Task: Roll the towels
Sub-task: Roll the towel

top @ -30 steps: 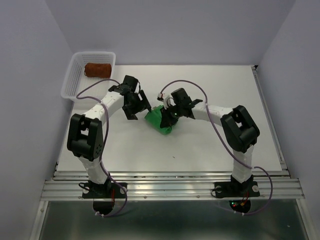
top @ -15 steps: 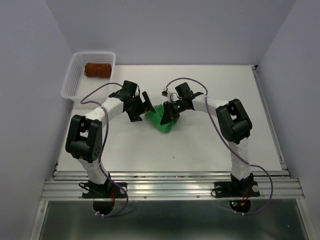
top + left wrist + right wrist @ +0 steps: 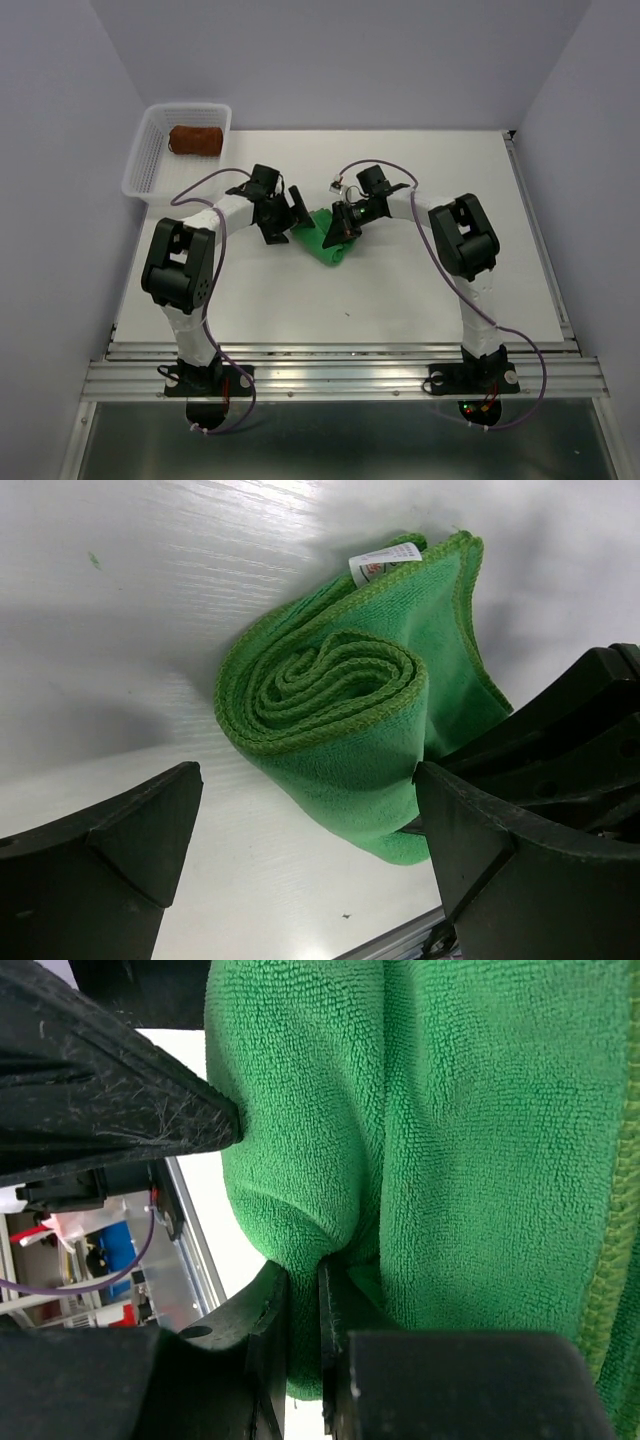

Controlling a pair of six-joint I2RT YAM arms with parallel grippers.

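Observation:
A green towel (image 3: 322, 240) lies mid-table, rolled into a loose coil. The left wrist view shows its spiral end (image 3: 330, 680) with a white label on top. My left gripper (image 3: 288, 214) is open and empty, its wide-spread fingers (image 3: 110, 850) just left of the roll's end, not touching it. My right gripper (image 3: 342, 226) is shut on a fold of the green towel (image 3: 450, 1140) at the roll's right side. Its fingertips (image 3: 270, 1310) pinch the cloth. The right gripper's black fingers also show in the left wrist view (image 3: 570, 730).
A white basket (image 3: 140, 165) stands at the back left of the table. It holds a rolled brown towel (image 3: 195, 139). The metal rail of the table's near edge (image 3: 340, 375) runs in front of the arm bases.
My left gripper has moved right, closer to the roll's end. My right gripper has shifted slightly back and left while holding the green towel, and the roll looks the same.

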